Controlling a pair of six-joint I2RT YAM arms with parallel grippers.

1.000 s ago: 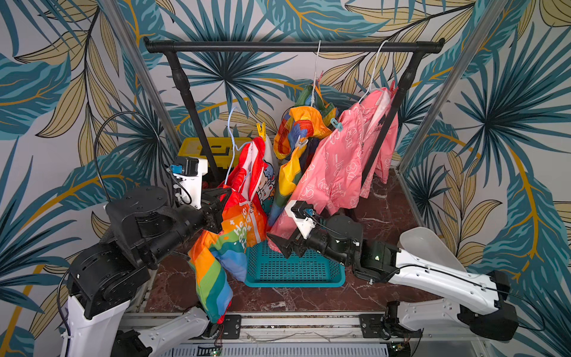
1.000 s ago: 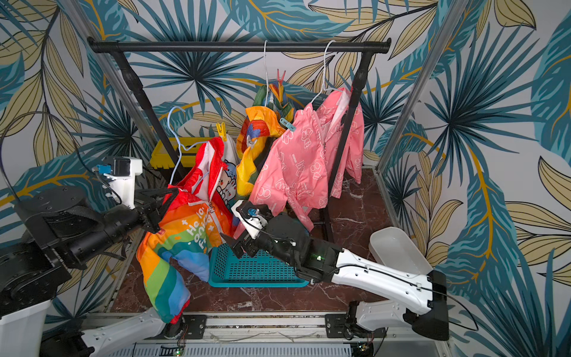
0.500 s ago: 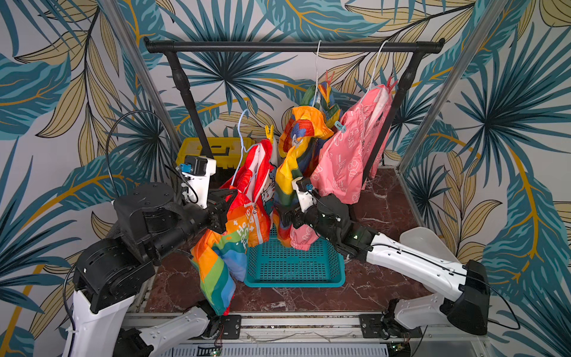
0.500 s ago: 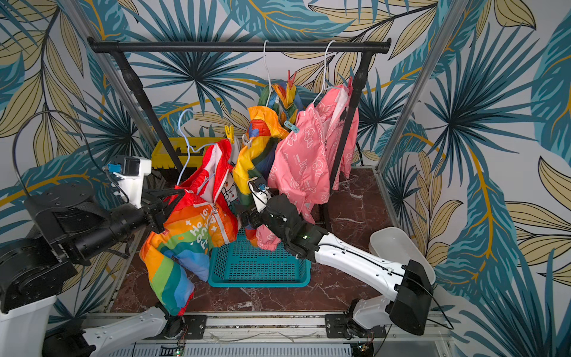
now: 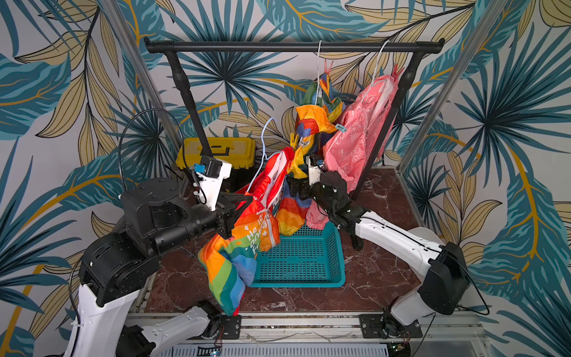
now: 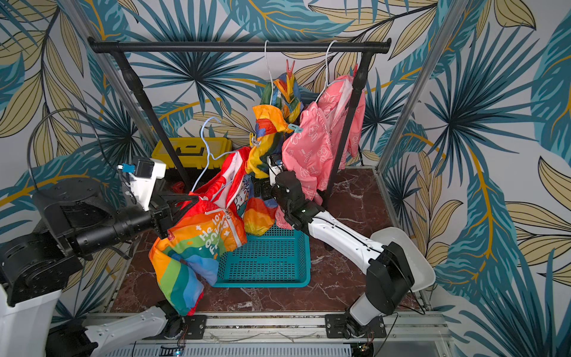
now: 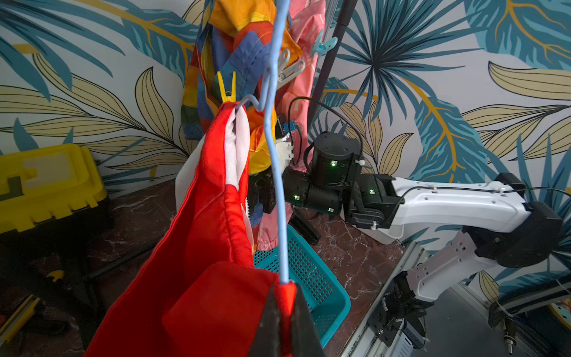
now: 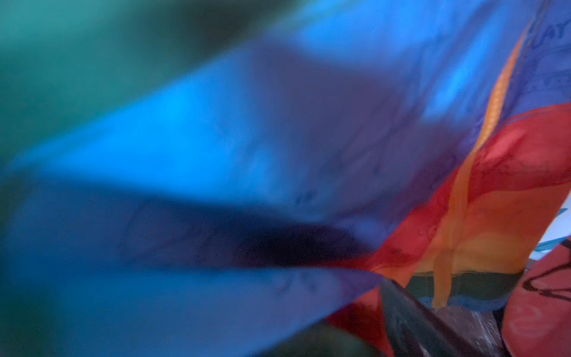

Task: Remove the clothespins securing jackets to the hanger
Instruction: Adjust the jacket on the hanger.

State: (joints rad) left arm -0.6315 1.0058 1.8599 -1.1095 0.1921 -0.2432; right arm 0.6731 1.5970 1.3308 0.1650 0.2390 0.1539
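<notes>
My left gripper (image 7: 284, 296) is shut on the red jacket (image 5: 265, 182) where its pale blue hanger (image 7: 275, 154) enters the cloth. The hanger's hook hangs free of the rail (image 5: 247, 48). A yellow clothespin (image 7: 226, 88) sits at the jacket's top. A grey clothespin (image 7: 289, 66) and a light blue clothespin (image 5: 340, 127) are on the multicoloured jacket (image 5: 312, 117), and red-pink clothespins (image 5: 328, 66) stand at the top. The pink jacket (image 5: 355, 145) hangs furthest right. My right gripper (image 6: 261, 188) is open, pushed under the multicoloured jacket; cloth fills its wrist view.
A teal basket (image 5: 302, 259) stands on the marble floor below the jackets. A yellow toolbox (image 5: 219, 151) sits at the back left behind the rack's slanted post (image 5: 188, 102). A white bin (image 6: 411, 256) lies under the right arm.
The right arm has swung from over the basket up and back into the hanging jackets, which shifted. The left arm has carried the red jacket a little to the right.
</notes>
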